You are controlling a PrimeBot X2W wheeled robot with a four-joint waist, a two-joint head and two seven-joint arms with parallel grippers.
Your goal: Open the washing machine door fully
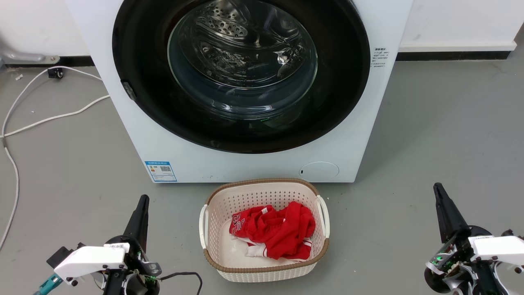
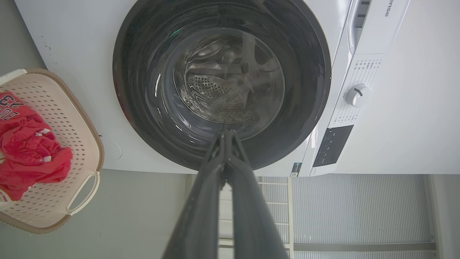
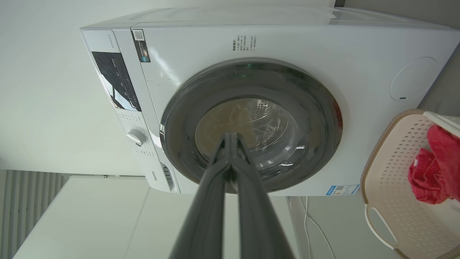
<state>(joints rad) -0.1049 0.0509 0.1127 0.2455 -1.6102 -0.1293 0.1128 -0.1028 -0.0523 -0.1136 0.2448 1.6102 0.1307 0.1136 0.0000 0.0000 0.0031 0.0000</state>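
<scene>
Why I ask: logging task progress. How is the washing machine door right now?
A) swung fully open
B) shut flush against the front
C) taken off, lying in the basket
B: the washing machine door sits flush against the front of the washing machine, no gap showing at its rim.

Looks like a laundry corner in a bare test room: 1 washing machine (image 1: 254, 166) standing on plain grey floor (image 1: 450, 135), white wall (image 1: 450, 20), black skirting (image 1: 450, 55), loose white cables (image 1: 94, 102), basket (image 1: 262, 182) of red clothes (image 1: 278, 231).
</scene>
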